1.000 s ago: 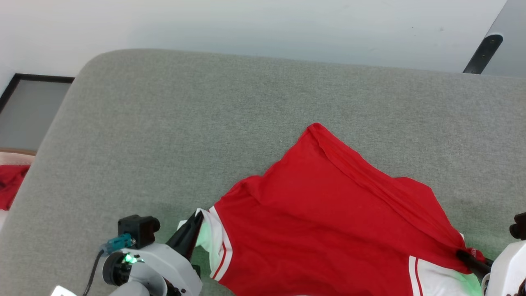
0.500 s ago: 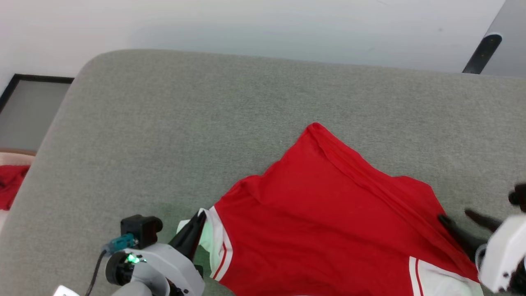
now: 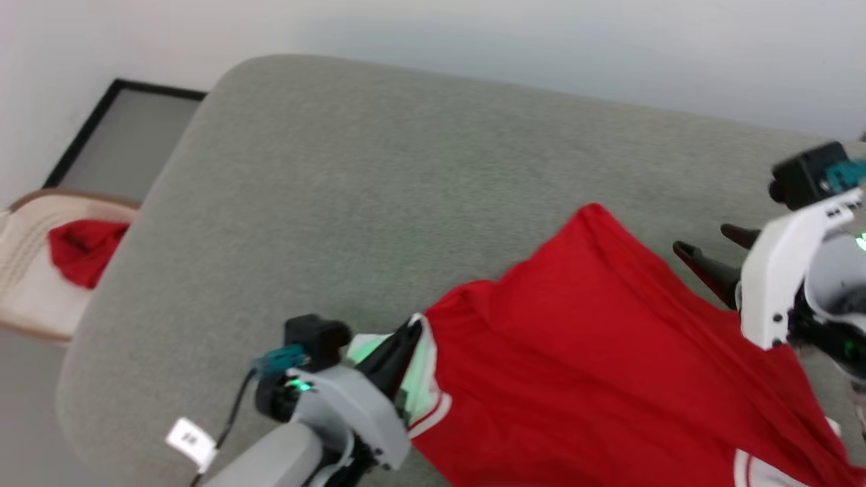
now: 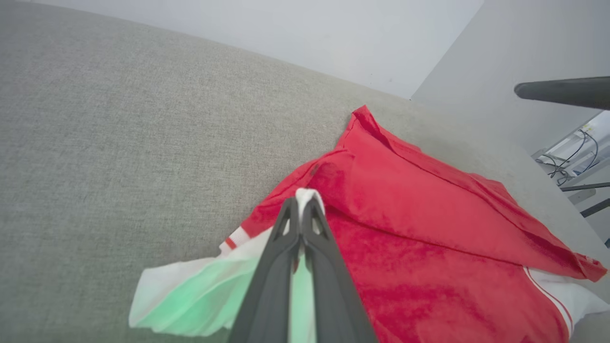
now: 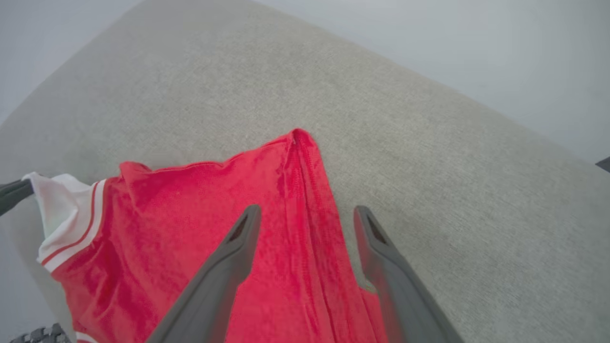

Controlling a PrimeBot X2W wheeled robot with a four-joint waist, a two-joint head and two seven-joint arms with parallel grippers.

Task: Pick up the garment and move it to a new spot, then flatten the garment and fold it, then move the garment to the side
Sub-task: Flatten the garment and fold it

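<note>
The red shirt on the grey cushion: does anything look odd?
Yes. The garment lies askew and rumpled on the grey cushion, a long ridge folded across it; one white sleeve is pinched in the shut left jaws.

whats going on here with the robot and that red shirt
A two-armed robot is working a red jersey laid on a grey cushioned surface. Its left gripper is shut on the white sleeve. Its right gripper hangs open above the shirt's far edge, holding nothing. The shirt lies rumpled with a long crease, not yet flattened or folded.
</note>
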